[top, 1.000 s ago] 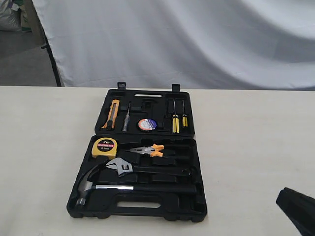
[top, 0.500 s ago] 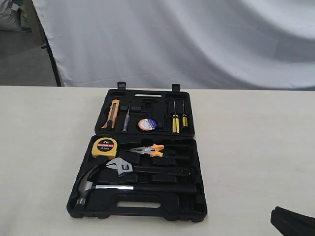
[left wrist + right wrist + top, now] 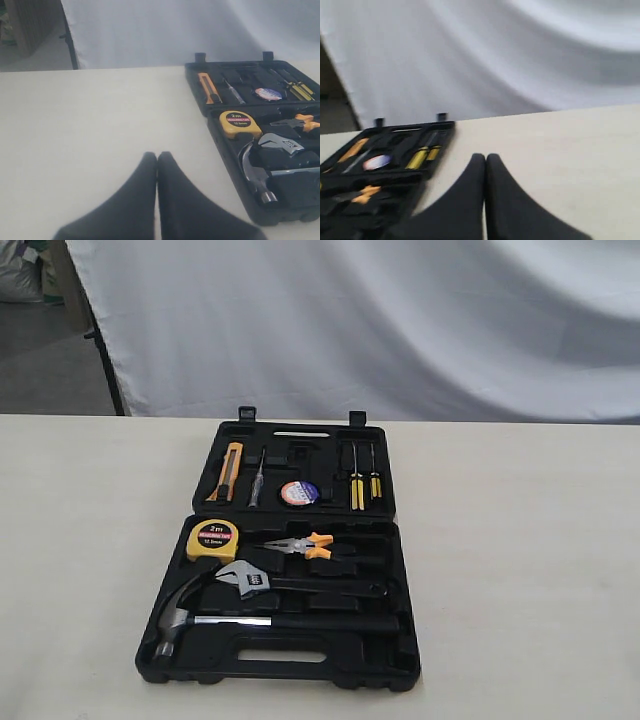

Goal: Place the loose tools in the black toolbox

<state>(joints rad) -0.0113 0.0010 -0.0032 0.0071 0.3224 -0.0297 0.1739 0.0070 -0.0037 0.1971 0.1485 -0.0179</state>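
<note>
The black toolbox (image 3: 400,540) lies open on the table. In its near half rest the claw hammer (image 3: 178,618) and, above it, the adjustable wrench (image 3: 245,578). The black tape roll (image 3: 298,493) sits in the far half. The left wrist view shows the toolbox (image 3: 220,140), hammer head (image 3: 257,175), wrench jaw (image 3: 282,143) and tape roll (image 3: 268,93). My left gripper (image 3: 157,156) is shut and empty over bare table beside the case. My right gripper (image 3: 485,158) is shut and empty, with the toolbox (image 3: 445,131) off to one side. Neither gripper shows in the exterior view.
A yellow tape measure (image 3: 211,539) and orange-handled pliers (image 3: 305,545) lie in the near half. The far half holds a utility knife (image 3: 229,472) and yellow-handled screwdrivers (image 3: 357,490). A white cloth (image 3: 400,320) hangs behind the beige table (image 3: 520,540).
The right gripper, seen at the lower right corner of the exterior view, has withdrawn out of that view. The tools and the toolbox have not moved.
</note>
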